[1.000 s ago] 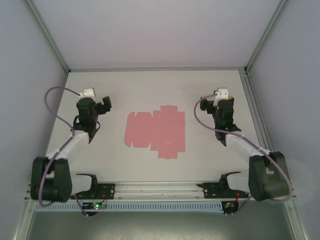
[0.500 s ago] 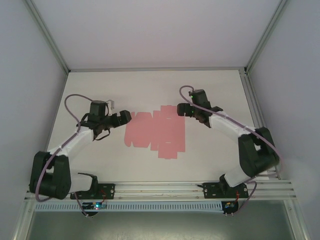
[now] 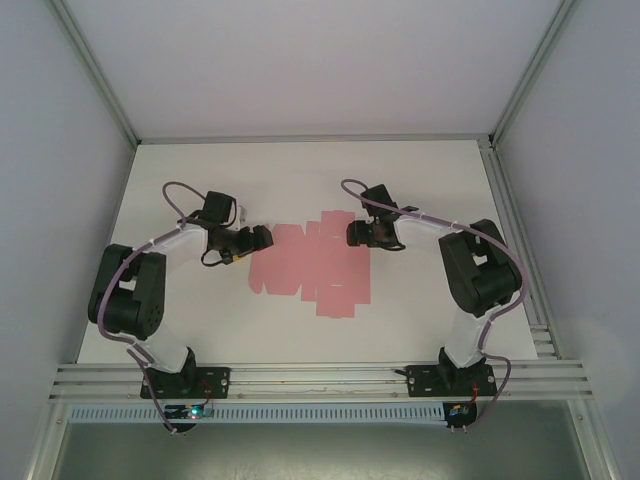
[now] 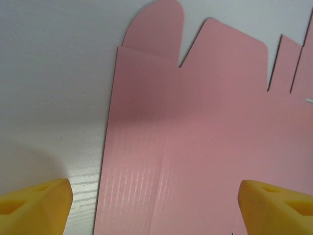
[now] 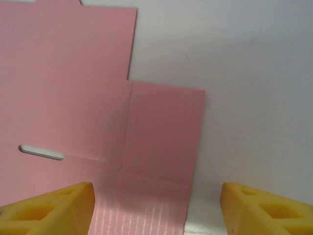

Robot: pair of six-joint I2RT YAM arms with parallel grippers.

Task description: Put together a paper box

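Note:
The paper box (image 3: 310, 265) is a flat pink die-cut sheet with tabs, lying in the middle of the white table. My left gripper (image 3: 262, 238) hovers low over its left end, open. In the left wrist view, one yellow finger (image 4: 36, 205) is over bare table and the other over the pink card (image 4: 195, 147), with a rounded tab beyond. My right gripper (image 3: 352, 233) is at the sheet's upper right part, open. In the right wrist view its fingers (image 5: 266, 208) straddle the edge of a pink panel (image 5: 161, 132), and a narrow slot (image 5: 41, 152) shows to the left. Nothing is held.
The white table (image 3: 430, 300) has bare room on all sides of the sheet. Grey walls with aluminium posts close in the left, right and back. A metal rail (image 3: 320, 375) carrying both arm bases runs along the near edge.
Both arms have swung inward from the table's outer sides and lowered over the pink sheet's ends. Both grippers' jaws have narrowed somewhat, the right more than the left.

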